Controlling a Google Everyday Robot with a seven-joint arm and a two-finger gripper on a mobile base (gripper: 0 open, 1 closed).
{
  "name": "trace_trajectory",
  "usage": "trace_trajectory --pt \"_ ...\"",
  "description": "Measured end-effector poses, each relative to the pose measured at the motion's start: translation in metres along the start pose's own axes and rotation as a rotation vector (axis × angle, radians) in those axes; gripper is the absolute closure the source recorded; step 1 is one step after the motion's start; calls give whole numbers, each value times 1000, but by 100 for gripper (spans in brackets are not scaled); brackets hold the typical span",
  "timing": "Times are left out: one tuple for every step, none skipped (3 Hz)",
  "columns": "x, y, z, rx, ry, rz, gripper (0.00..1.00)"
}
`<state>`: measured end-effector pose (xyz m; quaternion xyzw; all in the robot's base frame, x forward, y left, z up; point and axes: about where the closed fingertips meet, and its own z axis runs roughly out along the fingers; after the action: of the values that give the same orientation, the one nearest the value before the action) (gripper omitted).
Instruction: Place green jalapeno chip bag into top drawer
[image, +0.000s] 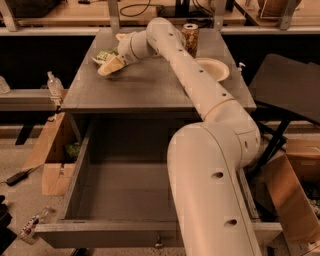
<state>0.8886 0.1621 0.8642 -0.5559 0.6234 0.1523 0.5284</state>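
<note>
The green jalapeno chip bag (103, 55) lies on the far left of the grey cabinet top (150, 87). My gripper (111, 64) reaches over the cabinet from the right and rests against the bag's near right side, touching it. The top drawer (105, 234) is pulled wide open below the cabinet top. Its grey inside shows nothing in it, and its small metal knob (159, 245) is at the front centre. My arm (210, 165) covers the drawer's right part.
A tall patterned brown can (190, 39) and a white paper plate (214, 68) stand at the back right of the cabinet top. A cardboard box (49, 160) and a plastic bottle (54, 83) are on the left. Cardboard (290, 200) and a dark panel (292, 85) are on the right.
</note>
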Motion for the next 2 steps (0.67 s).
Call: trace_trajectory --pt "0 2 3 -5 1 -2 39" --pt "0 5 6 -11 1 -2 62"
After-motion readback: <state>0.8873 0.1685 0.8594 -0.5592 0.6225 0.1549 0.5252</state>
